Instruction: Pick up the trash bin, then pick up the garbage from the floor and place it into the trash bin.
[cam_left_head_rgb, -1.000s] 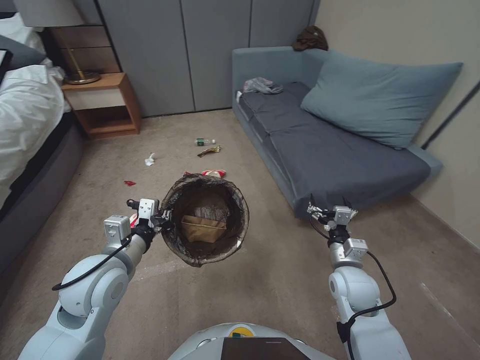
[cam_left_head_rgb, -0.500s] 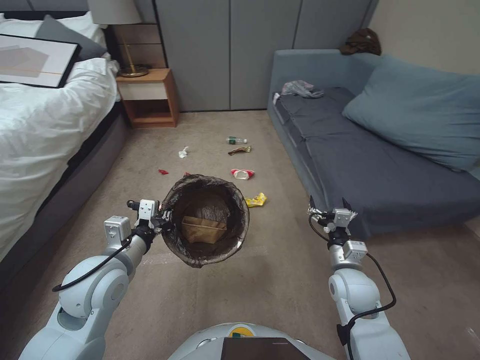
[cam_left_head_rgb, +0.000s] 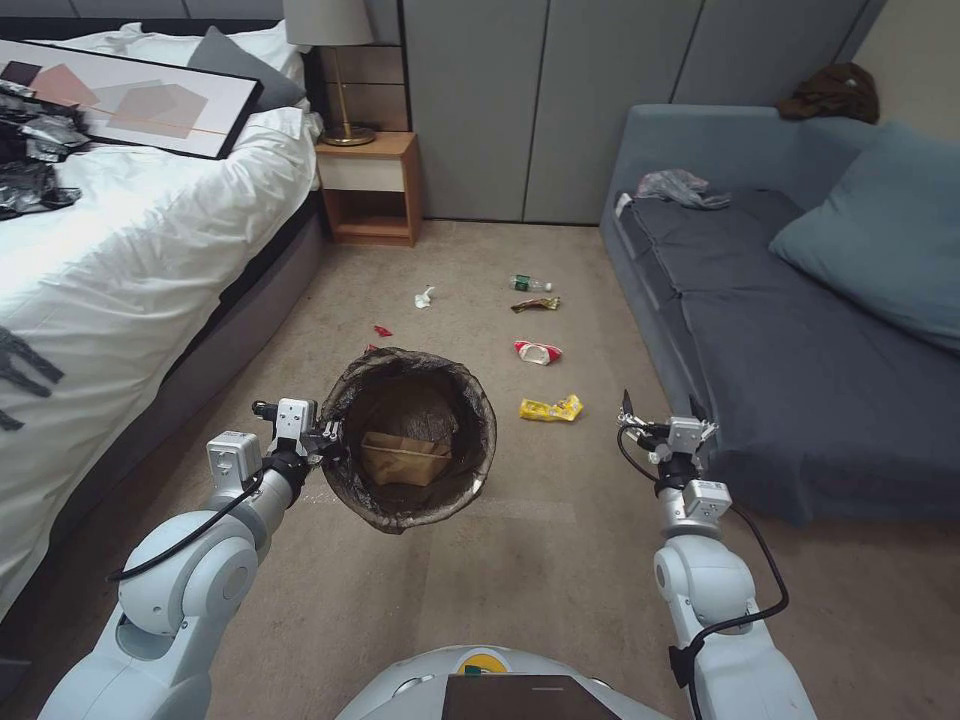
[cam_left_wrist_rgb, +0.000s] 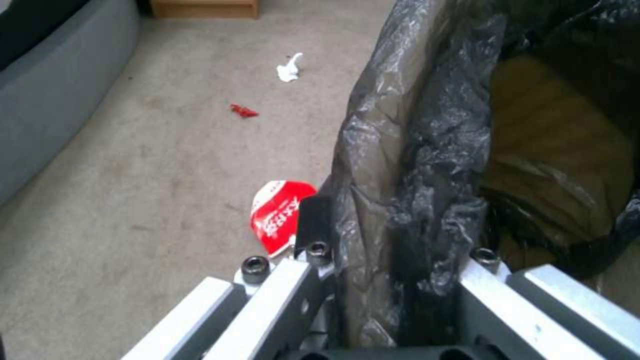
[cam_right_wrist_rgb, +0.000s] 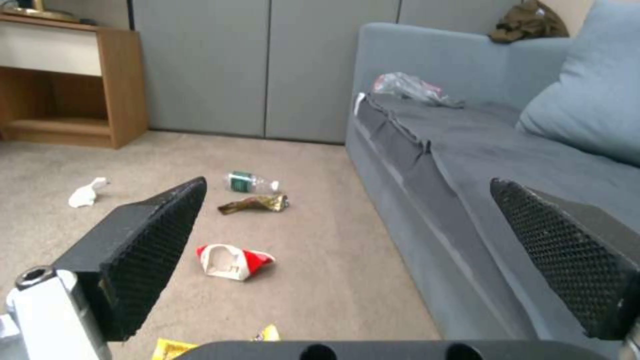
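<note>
Gripping the bin (cam_left_head_rgb: 410, 440) by its bagged rim, the left tool (cam_left_head_rgb: 325, 440) holds it above the floor; the right tool (cam_left_head_rgb: 658, 408) hangs spread, litter (cam_left_head_rgb: 550, 408) lying ahead.

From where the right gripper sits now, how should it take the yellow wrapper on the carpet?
Come straight down with the open right gripper, in my judgement. The yellow wrapper lies flat and crumpled on the floor, long axis running left to right, so close across its narrow middle. The left gripper holds the trash bin close beside it.
</note>
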